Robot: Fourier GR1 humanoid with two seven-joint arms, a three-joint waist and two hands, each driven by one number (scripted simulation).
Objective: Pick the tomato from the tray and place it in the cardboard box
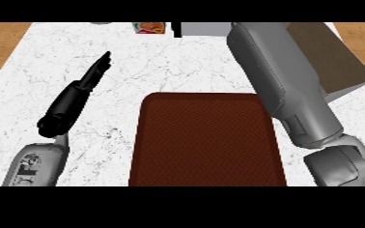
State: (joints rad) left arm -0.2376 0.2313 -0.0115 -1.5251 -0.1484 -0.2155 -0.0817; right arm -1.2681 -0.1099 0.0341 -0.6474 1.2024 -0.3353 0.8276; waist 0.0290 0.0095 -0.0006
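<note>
We see no tomato on the dark red tray. Our right forearm reaches up past the tray toward the cardboard box, and it hides the right hand, so we cannot tell that hand's fingers or whether they carry the tomato. Our left hand rests on the tabletop left of the tray, fingers straight.

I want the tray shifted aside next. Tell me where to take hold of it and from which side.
Probably the left long rim of the tray, approached from the left. The tray lies flat with a low raised edge to pinch, the open left hand is beside that edge, and the right forearm lies over the right edge.
</note>
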